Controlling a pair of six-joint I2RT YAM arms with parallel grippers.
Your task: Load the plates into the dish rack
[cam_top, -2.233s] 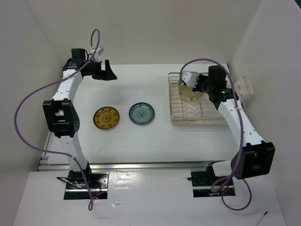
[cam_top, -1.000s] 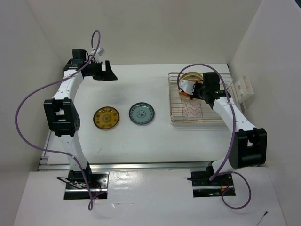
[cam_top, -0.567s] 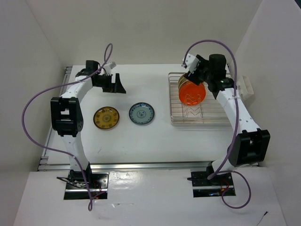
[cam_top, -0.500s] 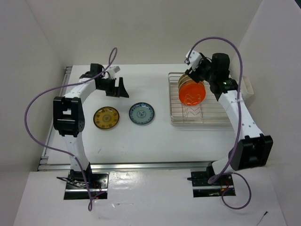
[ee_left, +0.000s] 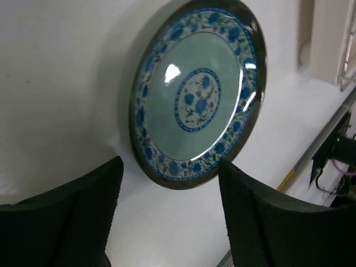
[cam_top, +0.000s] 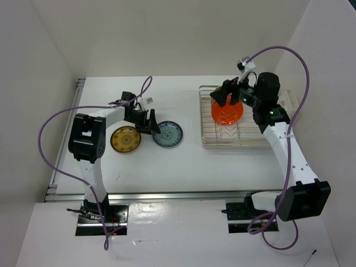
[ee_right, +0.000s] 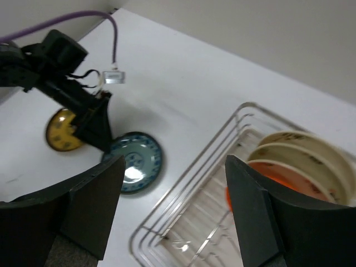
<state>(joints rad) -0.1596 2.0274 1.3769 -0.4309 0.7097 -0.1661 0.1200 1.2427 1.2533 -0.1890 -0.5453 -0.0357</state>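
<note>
Showing the left gripper [ee_left: 169, 167] poised at the patterned blue-grey round plate [ee_left: 197, 92], which is lying flat on the white table [cam_top: 183, 161] just beside the patterned yellow-brown round plate [cam_top: 125, 139]. The two dark fingers are standing apart, one to either side of the plate's near rim, and nothing is clamped between them yet. A sound pick-up is probably calling for a squarely centred pinch on that low rim, firm enough that the glossy edge is not slipping, and for a lift that is tipping the plate upright for the rectangular silver wire dish rack [cam_top: 206, 139]. The left arm is bending at the elbow and reaching rightward, low over the table. The right gripper [ee_right: 175, 161] is hovering above the rack, fingers apart and empty. The plain orange plate [cam_top: 227, 111] and the cream plates [ee_right: 300, 147] are standing on edge among its dividers.
</note>
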